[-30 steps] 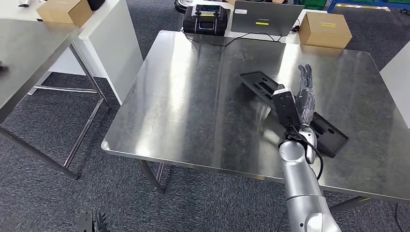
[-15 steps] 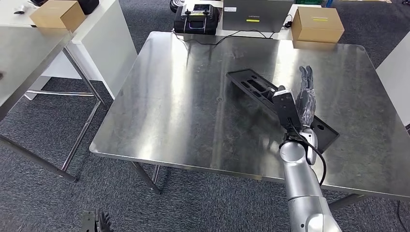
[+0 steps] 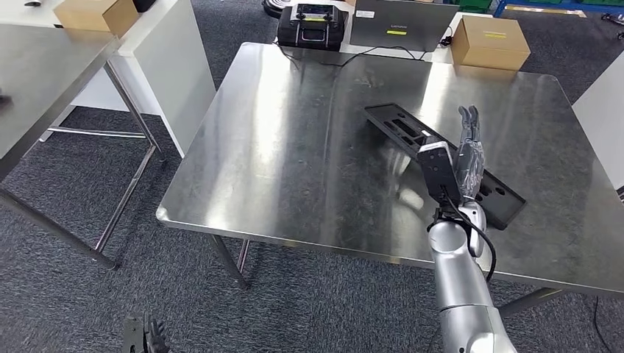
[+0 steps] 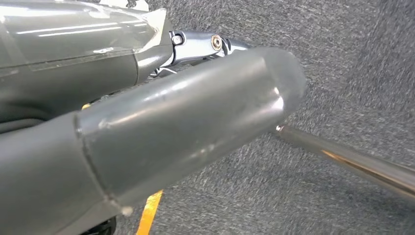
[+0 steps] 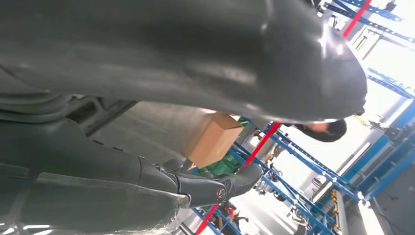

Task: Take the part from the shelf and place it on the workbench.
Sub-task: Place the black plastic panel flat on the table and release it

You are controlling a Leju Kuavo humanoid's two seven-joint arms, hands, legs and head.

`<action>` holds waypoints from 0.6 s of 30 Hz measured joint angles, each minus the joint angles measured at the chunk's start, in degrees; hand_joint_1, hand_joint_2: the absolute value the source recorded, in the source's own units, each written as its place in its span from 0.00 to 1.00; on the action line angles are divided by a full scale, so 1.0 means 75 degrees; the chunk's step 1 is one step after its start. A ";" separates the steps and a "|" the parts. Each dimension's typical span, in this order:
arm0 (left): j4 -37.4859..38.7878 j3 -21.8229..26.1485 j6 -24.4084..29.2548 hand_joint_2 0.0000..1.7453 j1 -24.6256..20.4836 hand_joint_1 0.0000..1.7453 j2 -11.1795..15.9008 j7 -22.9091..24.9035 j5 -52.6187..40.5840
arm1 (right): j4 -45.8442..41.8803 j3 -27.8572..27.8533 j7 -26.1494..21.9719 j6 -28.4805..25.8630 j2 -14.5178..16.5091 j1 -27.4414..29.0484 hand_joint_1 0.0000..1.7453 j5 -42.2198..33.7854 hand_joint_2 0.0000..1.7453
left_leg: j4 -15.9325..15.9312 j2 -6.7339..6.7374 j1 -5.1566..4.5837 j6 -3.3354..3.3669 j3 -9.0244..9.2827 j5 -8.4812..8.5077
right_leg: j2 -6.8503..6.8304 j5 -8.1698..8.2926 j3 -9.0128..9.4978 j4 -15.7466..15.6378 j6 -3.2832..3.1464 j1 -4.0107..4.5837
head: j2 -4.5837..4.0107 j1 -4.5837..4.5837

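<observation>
Nearest to us, our left hand [image 3: 143, 335] hangs low beside the body, above the grey carpet [image 3: 66, 294]. We cannot tell from these pictures if its fingers are apart or together; the left wrist view gives mostly the thick thumb, and nothing seems to be held in it.

Further out, our right hand [image 3: 466, 158] stands over the steel workbench [image 3: 294, 169] with the fingers [image 3: 468, 121] straight and together, pointing away from us. They close on nothing. We judge that the hand is kept flat like this because it has let the part go and has no reason to curl.

Under the fingers and to both sides of them lies the part [image 3: 397, 129], a long black plate with slots. It rests flat on the workbench, running at an angle, 1 end beyond the fingertips toward the far left, the other end near the wrist on the right. We cannot say whether the palm touches it or only hovers above. Lying flat on the surface, it looks stable, so we judge the placing nearly finished, and lifting the arm away seems what remains.

Well beyond the fingertips, past the far edge of the workbench, we see a black case [image 3: 309, 16], a laptop [image 3: 401, 22] and a cardboard box [image 3: 489, 42].
</observation>
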 joint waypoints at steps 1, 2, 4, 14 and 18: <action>0.0000 -0.0007 0.0000 0.00 0.0002 0.00 -0.0008 0.0002 0.0012 | 0.0000 0.0000 0.0000 0.0015 -0.0001 -0.0005 0.00 -0.0001 0.00 | 0.0001 -0.0005 -0.0013 -0.0007 -0.0014 0.0018 | -0.0001 0.0145 0.0307 -0.0461 0.0032 0.0007 | 0.0000 0.0001; 0.0000 -0.0012 0.0001 0.00 0.0003 0.00 -0.0018 0.0002 0.0026 | 0.0000 0.0000 -0.0001 0.0031 0.0000 -0.0022 0.00 -0.0001 0.00 | 0.0002 -0.0008 -0.0023 -0.0019 -0.0022 0.0033 | -0.0002 0.0291 0.0667 -0.1057 0.0033 0.0022 | 0.0000 0.0005; 0.0000 -0.0015 0.0004 0.00 0.0005 0.00 -0.0031 0.0002 0.0055 | 0.0000 0.0001 -0.0009 0.0053 0.0003 -0.0071 0.00 -0.0007 0.00 | 0.0017 -0.0003 -0.0060 -0.0071 -0.0058 0.0068 | -0.0008 0.0499 0.1164 -0.1924 -0.0041 0.0063 | 0.0000 0.0001; -0.0003 -0.0016 0.0010 0.00 0.0101 0.00 -0.0050 0.0004 0.0070 | 0.0001 0.0005 -0.0026 0.0061 0.0005 -0.0051 0.00 -0.0127 0.00 | 0.2121 -0.0032 0.0139 -0.0540 -0.0872 -0.1149 | -0.0052 0.0866 0.0997 -0.2174 -0.0368 -0.0042 | 0.0000 -0.0058; -0.0003 -0.0036 -0.0001 0.00 0.0119 0.00 -0.0040 0.0021 0.0031 | -0.0095 0.0002 0.0019 0.0061 -0.0039 0.0102 0.00 -0.0180 0.00 | 0.0597 -0.0046 0.0251 -0.0643 0.0122 -0.0530 | -0.0050 0.0955 0.0834 -0.2067 -0.0254 -0.0091 | 0.0000 -0.0058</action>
